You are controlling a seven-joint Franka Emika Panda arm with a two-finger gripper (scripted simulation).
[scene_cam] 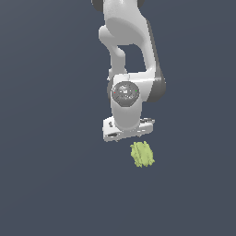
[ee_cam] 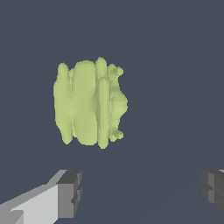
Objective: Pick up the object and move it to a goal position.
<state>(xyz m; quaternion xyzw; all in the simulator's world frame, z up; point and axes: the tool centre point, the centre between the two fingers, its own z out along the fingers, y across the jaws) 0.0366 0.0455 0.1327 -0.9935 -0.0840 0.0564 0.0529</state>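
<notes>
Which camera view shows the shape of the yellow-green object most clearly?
The wrist view shows it best: the yellow-green object fills much of the picture, so its long ridges and small bumps at one end are plain, and the open gripper does not cover it. In the exterior view the object is small, below the arm, with little surface detail.

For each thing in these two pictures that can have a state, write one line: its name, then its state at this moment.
Gripper: open, jaws spread wide, holding nothing.
Yellow-green ridged object: not gripped, lying clear of both fingers; in the exterior view it sits just below the robot's hand.
Arm: reaching down over the object, not touching it.
</notes>
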